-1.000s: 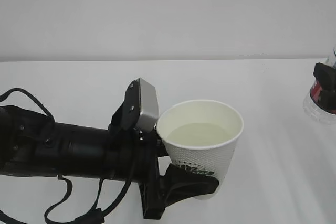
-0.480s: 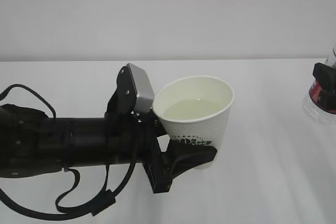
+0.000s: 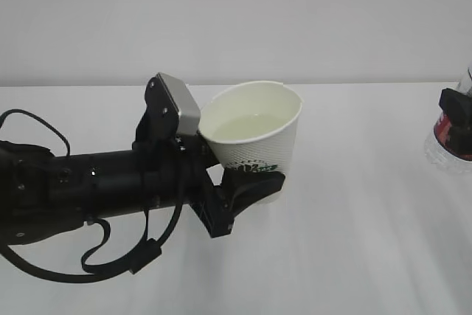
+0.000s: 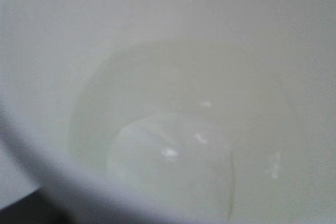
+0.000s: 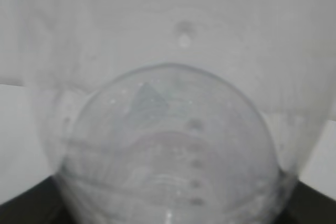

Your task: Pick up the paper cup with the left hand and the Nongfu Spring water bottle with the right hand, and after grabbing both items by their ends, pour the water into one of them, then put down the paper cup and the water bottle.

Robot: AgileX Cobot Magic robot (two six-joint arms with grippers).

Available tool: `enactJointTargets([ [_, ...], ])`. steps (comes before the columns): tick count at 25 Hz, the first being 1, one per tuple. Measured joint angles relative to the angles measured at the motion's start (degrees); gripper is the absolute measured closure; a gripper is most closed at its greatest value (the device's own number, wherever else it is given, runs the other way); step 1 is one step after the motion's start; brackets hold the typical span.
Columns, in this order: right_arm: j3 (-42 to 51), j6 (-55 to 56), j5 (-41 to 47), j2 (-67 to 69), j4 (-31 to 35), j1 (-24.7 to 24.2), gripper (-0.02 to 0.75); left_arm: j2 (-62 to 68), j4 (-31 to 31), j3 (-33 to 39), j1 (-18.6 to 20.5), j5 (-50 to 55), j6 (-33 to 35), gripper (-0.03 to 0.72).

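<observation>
- Cup (image 3: 254, 138) sits near the centre in the exterior view, clamped low on its wall by the left gripper (image 3: 247, 182); a second ago it was lower and further right, nearer the bottom edge.
- Cup now leans slightly, mouth tipped toward the camera and left; earlier it stood closer to upright.
- Left arm (image 3: 88, 189) has swung with it: the grey plate (image 3: 177, 105) has moved up and to the left.
- Water (image 3: 247, 127) pools inside the cup, as before; the left wrist view shows the pool (image 4: 173, 156) against the cream wall (image 4: 157, 35).
- Bottle (image 3: 451, 138) is at the right edge, only partly in frame, position unchanged, with the right gripper (image 3: 459, 112) closed around it; the right wrist view is filled by its clear body (image 5: 168, 145).
- Markings: dark green logo (image 3: 247, 170) on the cup, lettering too small to read; a red patch of bottle label at the frame edge, no text legible.
- Table (image 3: 369, 256) is white and plain.
</observation>
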Motion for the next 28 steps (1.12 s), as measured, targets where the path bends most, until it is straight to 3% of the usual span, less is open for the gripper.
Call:
enactJointTargets([
  [28, 0.0, 0.0, 0.0, 0.0, 0.0, 0.0, 0.253, 0.0, -6.8, 0.0, 18.1, 0.1, 2.9, 0.202],
])
